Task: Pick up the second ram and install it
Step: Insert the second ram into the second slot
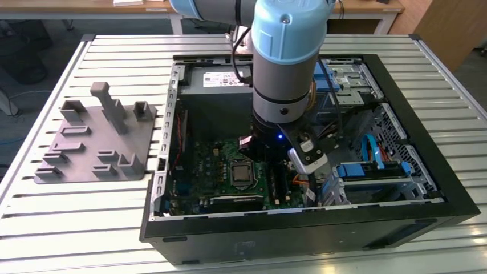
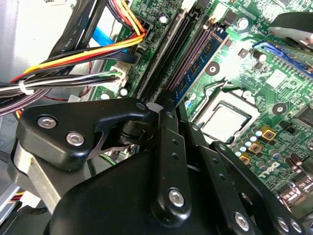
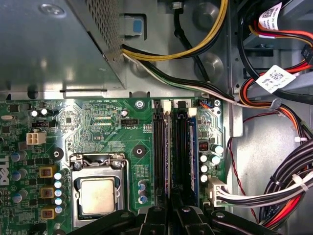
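Note:
My gripper (image 1: pixel 268 164) reaches down inside the open computer case, over the motherboard (image 1: pixel 216 171). In both wrist views its black fingers are shut together right above the long black memory slots (image 3: pixel 158 147). A thin dark stick seen edge-on, the second ram (image 3: pixel 170 156), runs out from between the fingertips of the gripper (image 3: pixel 171 209) and lies parallel to the slots, between two of them. In the second wrist view the same dark strip, the second ram (image 2: pixel 180 54), starts at the closed tips of the gripper (image 2: pixel 165 104). I cannot tell whether it is seated or still above a slot.
The processor socket (image 3: pixel 98 196) sits beside the slots. Bundles of coloured cables (image 3: pixel 279 93) crowd the other side, and more cables (image 2: pixel 73 63) pass close to the fingers. The metal power supply box (image 3: pixel 54 44) overhangs the board. A grey fixture plate (image 1: pixel 99 142) lies on the table at the exterior view's left.

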`<action>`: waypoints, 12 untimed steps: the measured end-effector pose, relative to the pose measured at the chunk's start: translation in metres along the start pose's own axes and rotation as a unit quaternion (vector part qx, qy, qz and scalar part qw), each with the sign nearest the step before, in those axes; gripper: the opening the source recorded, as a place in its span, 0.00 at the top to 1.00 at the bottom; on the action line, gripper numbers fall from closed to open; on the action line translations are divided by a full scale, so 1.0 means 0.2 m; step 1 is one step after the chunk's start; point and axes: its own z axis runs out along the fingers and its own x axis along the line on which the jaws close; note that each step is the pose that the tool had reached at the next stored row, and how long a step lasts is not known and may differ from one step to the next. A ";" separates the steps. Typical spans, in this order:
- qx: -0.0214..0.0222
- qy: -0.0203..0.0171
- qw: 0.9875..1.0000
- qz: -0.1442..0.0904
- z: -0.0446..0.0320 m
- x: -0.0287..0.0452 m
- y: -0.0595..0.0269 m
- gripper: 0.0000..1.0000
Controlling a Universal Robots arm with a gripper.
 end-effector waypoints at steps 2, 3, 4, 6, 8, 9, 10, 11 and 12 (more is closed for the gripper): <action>0.000 0.000 1.000 0.000 -0.006 0.000 0.000 0.86; 0.000 0.000 1.000 0.000 -0.010 -0.001 0.000 0.86; 0.000 0.000 1.000 0.000 -0.016 -0.001 0.000 0.86; 0.000 0.000 1.000 0.000 -0.023 -0.001 0.000 0.86; 0.000 0.000 1.000 -0.002 -0.023 -0.004 0.000 0.86; 0.000 0.001 1.000 -0.005 -0.023 -0.004 0.000 0.86; 0.000 0.001 1.000 -0.008 -0.024 -0.005 0.000 0.86; 0.000 0.001 1.000 -0.010 -0.024 -0.005 0.000 0.86; 0.000 0.001 1.000 -0.011 -0.024 -0.006 0.000 0.86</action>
